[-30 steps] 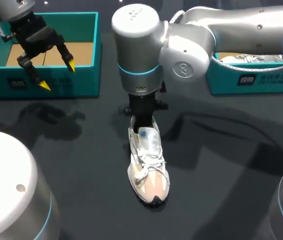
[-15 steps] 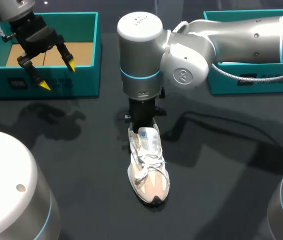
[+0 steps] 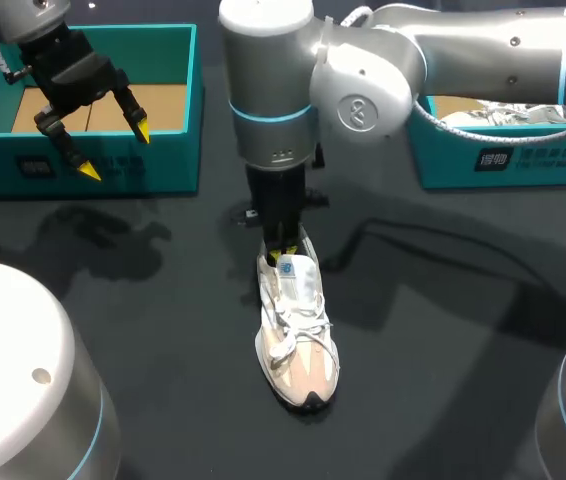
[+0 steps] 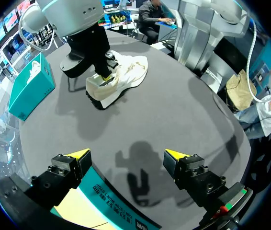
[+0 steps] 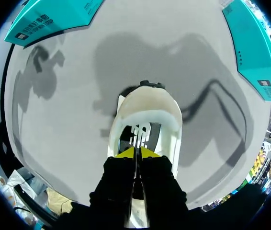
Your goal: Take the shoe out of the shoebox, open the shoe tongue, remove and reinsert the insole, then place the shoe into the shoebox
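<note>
One shoe (image 3: 298, 340) lies on the table (image 3: 443, 330), well apart from both boxes, toe nearest the camera. It is white mesh with a beige toe panel, a dark toe bumper and loose white laces, and its tongue stands up showing a blue-marked label. Right over its collar the right gripper (image 3: 283, 256) points straight down, yellow tips pressed together at the tongue's top edge, probably to draw it open. Whether it pinches the fabric I cannot tell. Farther back, the left gripper (image 3: 115, 150) hangs spread wide above the teal shoebox (image 3: 163, 165), parked out of the way, I judge.
</note>
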Action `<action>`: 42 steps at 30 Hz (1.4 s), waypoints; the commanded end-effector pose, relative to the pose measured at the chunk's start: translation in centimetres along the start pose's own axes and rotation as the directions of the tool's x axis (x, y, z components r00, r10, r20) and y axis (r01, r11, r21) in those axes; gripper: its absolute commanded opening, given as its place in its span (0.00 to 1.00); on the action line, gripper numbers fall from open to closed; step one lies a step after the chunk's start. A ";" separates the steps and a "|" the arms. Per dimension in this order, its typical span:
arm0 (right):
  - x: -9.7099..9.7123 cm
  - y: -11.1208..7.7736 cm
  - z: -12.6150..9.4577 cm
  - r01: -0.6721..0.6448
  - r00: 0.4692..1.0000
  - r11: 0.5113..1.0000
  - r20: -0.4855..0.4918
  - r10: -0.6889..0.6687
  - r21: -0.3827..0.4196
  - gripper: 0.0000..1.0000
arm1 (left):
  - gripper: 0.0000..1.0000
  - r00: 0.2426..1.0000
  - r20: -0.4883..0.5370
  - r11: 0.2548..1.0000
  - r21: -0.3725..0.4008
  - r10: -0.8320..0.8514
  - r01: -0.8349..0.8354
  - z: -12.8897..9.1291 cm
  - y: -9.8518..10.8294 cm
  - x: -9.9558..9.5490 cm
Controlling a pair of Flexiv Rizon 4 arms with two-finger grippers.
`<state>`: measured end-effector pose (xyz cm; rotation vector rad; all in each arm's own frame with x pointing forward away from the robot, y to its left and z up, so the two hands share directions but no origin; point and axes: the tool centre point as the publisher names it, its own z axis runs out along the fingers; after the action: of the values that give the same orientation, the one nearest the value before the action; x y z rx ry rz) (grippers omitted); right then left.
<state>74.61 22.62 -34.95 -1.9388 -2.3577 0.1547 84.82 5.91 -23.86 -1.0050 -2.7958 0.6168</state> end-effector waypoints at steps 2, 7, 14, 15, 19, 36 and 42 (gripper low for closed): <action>-0.5 -0.1 0.1 0.002 1.000 1.000 -0.019 -0.002 0.015 0.08 | 1.00 1.000 -0.003 1.000 -0.002 0.001 -0.001 -0.1 0.0 0.0; -0.3 -0.4 -0.2 0.009 1.000 0.999 -0.022 -0.008 0.030 0.20 | 1.00 1.000 -0.003 1.000 -0.002 0.001 -0.001 -0.1 0.0 0.0; -0.2 -1.1 -0.3 0.011 1.000 0.999 -0.027 -0.010 0.044 0.41 | 1.00 1.000 -0.003 1.000 -0.002 0.001 -0.001 -0.1 0.0 0.0; -0.1 -1.2 -0.3 0.012 1.000 0.999 -0.028 -0.011 0.047 0.44 | 1.00 1.000 -0.003 1.000 -0.002 0.001 -0.001 -0.1 0.0 0.0; 0.0 -1.6 -0.2 0.010 0.999 0.998 -0.034 -0.008 0.057 0.64 | 1.00 1.000 -0.003 1.000 -0.002 0.001 -0.001 -0.1 0.0 0.0; 0.1 -2.5 -0.4 -0.029 0.998 0.998 -0.048 0.032 0.063 1.00 | 1.00 1.000 -0.003 1.000 -0.002 0.001 -0.001 -0.1 0.0 0.0; 0.2 -2.6 -0.9 -0.039 0.999 0.998 -0.036 0.041 0.054 1.00 | 1.00 1.000 -0.003 1.000 -0.002 0.001 -0.001 -0.1 0.0 0.0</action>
<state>72.43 22.32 -33.92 -1.9456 -2.2645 0.1820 84.82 5.91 -23.86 -1.0050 -2.7958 0.6169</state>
